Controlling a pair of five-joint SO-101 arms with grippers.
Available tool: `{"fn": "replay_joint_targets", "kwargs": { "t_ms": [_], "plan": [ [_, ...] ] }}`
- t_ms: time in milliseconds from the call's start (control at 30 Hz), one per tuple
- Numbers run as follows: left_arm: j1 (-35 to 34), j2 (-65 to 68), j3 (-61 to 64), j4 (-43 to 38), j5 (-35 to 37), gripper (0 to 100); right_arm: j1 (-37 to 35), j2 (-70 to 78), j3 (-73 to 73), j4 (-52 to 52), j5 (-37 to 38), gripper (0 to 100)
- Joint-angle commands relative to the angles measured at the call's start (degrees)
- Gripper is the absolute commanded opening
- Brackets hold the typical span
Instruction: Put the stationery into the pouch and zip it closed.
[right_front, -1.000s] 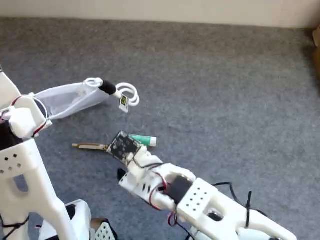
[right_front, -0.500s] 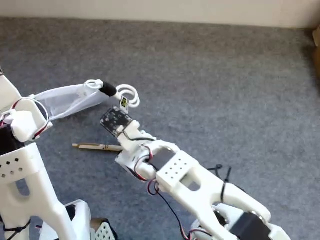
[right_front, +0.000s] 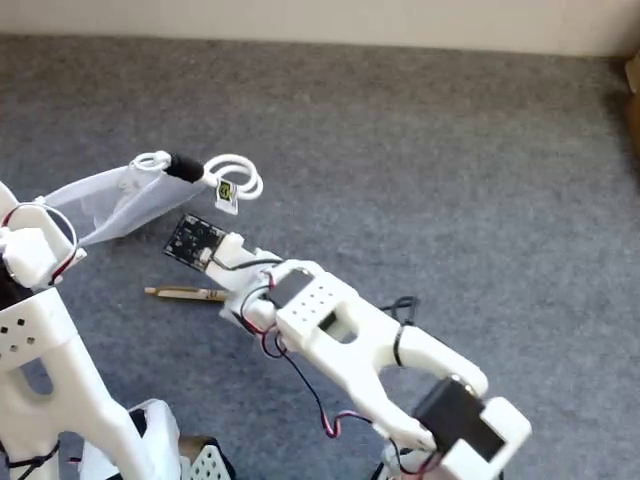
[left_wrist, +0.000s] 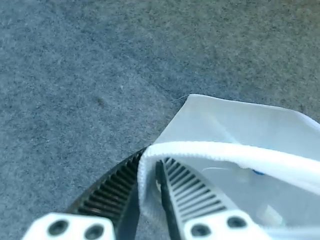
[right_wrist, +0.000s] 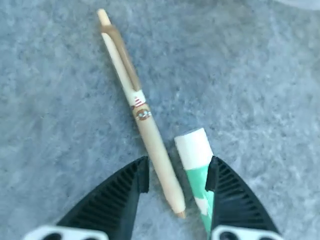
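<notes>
A white mesh pouch (right_front: 120, 200) hangs stretched above the grey carpet, with its black zip pull (right_front: 185, 165) and white cord loops (right_front: 237, 176) at the far end. My left gripper (left_wrist: 152, 175) is shut on the pouch's (left_wrist: 240, 145) rim. A beige pen (right_front: 185, 293) lies flat on the carpet below the pouch. In the right wrist view my right gripper (right_wrist: 177, 170) is open and low over the carpet. The tip of the pen (right_wrist: 142, 117) and the end of a green-and-white tube (right_wrist: 196, 152) lie between its fingers.
My right arm (right_front: 320, 320) stretches from the front right across the middle, its camera board (right_front: 195, 240) close under the pouch's tag (right_front: 226, 195). My left arm (right_front: 35, 300) stands at the left edge. Open grey carpet (right_front: 450, 150) spreads to the back and right.
My right arm has swung left toward the pouch and now covers the green tube in the high view. The pouch's zip end has shifted left and up a little. The pen has not moved.
</notes>
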Motion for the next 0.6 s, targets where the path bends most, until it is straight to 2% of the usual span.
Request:
{"fn": "replay_joint_targets", "kwargs": {
  "t_ms": [0,400,567],
  "plan": [
    [-1.2,-1.1,0.0,-1.0,0.6,1,1.6,1.7,-5.8,-1.1,1.2,18.0],
    [-0.8,-1.1,2.2,-3.2,0.6,1,5.5,12.2,-10.9,-0.9,1.3,17.9],
    [-0.8,-1.1,2.2,-3.2,0.6,1,5.8,12.9,-10.7,-0.8,1.4,7.7]
  ]
}}
